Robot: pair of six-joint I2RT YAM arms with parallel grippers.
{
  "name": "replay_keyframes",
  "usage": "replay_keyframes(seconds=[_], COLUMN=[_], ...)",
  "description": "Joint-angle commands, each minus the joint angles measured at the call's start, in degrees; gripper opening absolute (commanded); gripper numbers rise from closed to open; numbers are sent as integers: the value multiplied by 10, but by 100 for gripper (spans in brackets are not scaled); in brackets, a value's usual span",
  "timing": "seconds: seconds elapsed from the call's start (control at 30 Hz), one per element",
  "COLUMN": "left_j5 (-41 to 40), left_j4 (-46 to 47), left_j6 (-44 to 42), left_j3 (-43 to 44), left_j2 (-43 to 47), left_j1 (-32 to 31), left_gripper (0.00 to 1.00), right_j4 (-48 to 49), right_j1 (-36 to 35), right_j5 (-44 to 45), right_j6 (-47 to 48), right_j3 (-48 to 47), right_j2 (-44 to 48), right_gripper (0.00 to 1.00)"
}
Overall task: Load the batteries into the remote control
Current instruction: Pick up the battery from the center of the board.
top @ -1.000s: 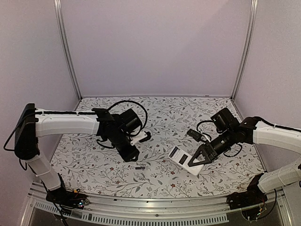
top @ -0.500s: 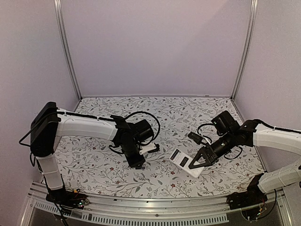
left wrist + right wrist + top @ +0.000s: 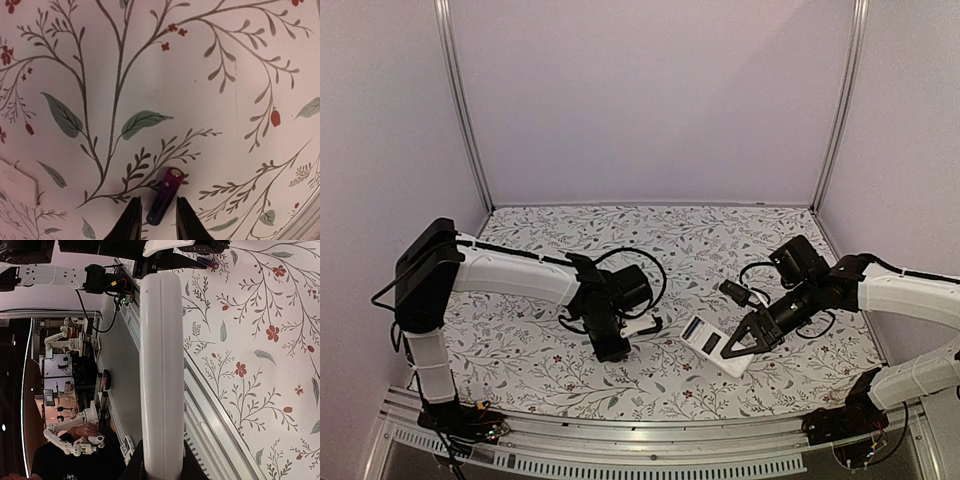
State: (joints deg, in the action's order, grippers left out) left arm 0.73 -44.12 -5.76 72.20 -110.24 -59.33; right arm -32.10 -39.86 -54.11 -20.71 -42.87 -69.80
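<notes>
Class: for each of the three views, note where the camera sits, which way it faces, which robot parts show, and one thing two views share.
Top external: above and behind the arms, looking down at the floral table; both arms, left gripper and right gripper show.
Left wrist: on that wrist, facing down at a battery; only its fingers show.
Right wrist: looks along the edge-on remote control towards the left arm; its fingertips show.
Shared: the purple battery appears in both wrist views.
</notes>
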Motion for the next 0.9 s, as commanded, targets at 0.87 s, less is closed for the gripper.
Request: replay_keyframes(seconds=[0.87], left_j5=[75], left_j4=[-81], left_j6=[125], left_j3=[51], left_j2=[147], left_j1=[-1], left_gripper=[0], right_j4=[67], right_j1=[-4], right_j5=[3], right_j6=[-7], right_j3=[-5], right_j2=[-22], right_gripper=[0])
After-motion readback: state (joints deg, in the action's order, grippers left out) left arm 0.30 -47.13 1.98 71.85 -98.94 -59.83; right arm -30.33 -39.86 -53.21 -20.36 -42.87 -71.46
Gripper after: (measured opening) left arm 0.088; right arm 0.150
